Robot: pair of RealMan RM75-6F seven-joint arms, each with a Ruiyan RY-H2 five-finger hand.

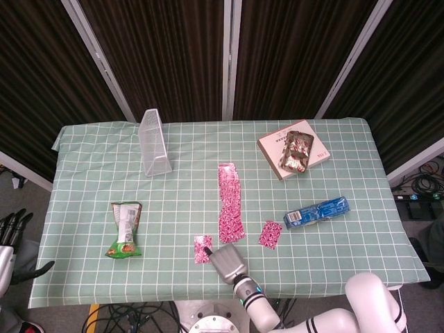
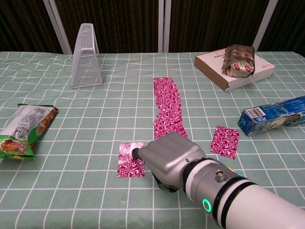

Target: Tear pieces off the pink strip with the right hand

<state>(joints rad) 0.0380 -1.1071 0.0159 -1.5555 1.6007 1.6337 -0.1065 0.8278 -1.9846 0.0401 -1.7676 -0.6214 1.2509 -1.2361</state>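
The pink strip (image 1: 229, 200) (image 2: 167, 107) lies lengthwise in the middle of the green checked cloth. My right hand (image 1: 227, 262) (image 2: 167, 160) is just past the strip's near end, fingers curled. It presses a fingertip on the right edge of a torn pink piece (image 1: 202, 249) (image 2: 129, 161), which lies flat on the cloth to the hand's left. Another torn pink piece (image 1: 270, 234) (image 2: 225, 141) lies apart on the right. My left hand (image 1: 10, 232) hangs off the table's left side with fingers apart, holding nothing.
A wire mesh holder (image 1: 154, 143) (image 2: 86, 56) stands at the back left. A green snack bag (image 1: 125, 229) (image 2: 25, 130) lies front left. A box topped with a foil packet (image 1: 294, 150) (image 2: 236, 63) sits back right. A blue packet (image 1: 317, 211) (image 2: 274, 115) lies right.
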